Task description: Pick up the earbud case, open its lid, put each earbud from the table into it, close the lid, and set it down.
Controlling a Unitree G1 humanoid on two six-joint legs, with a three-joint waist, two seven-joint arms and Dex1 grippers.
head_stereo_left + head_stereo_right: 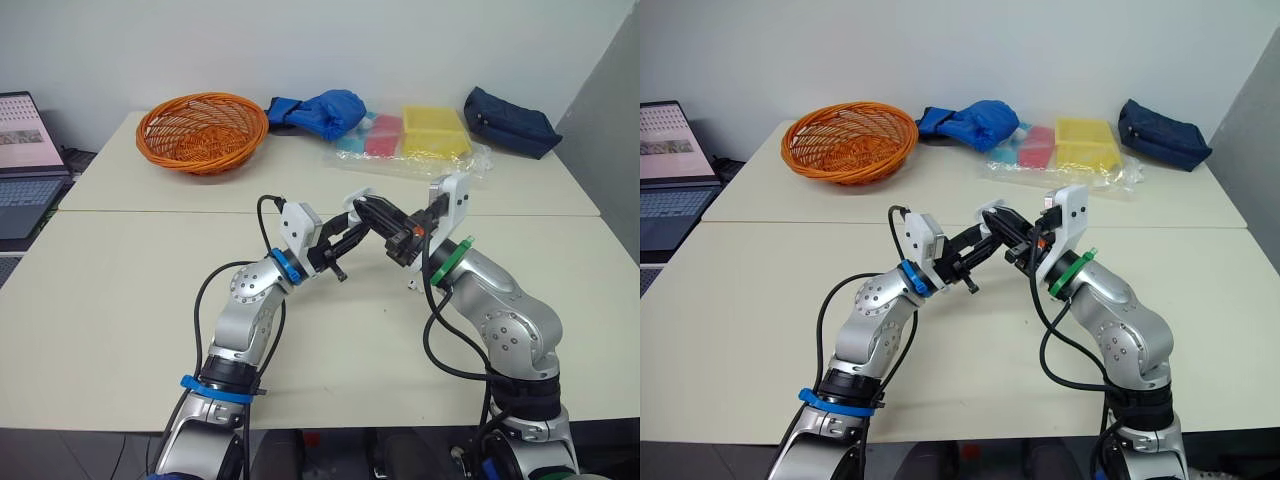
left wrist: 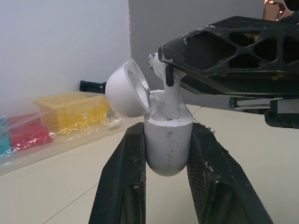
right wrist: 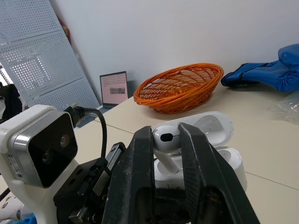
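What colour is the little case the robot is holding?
White. The earbud case shows best in the left wrist view.

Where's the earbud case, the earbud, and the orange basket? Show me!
earbud case (image 2: 167,144): left wrist view, on its rounded white body.
earbud (image 2: 172,100): left wrist view, on its white stem.
basket (image 1: 205,155): left eye view, on its front woven wall.

A plain white wall (image 1: 300,40) runs along the back. A grey wall (image 1: 615,100) stands at the right side. Two pale cream benches sit pushed together. The near bench (image 1: 110,300) touches the far bench (image 1: 300,185) along a thin dark line. A white board full of little holes (image 3: 37,60) stands by the wall. The light is soft.
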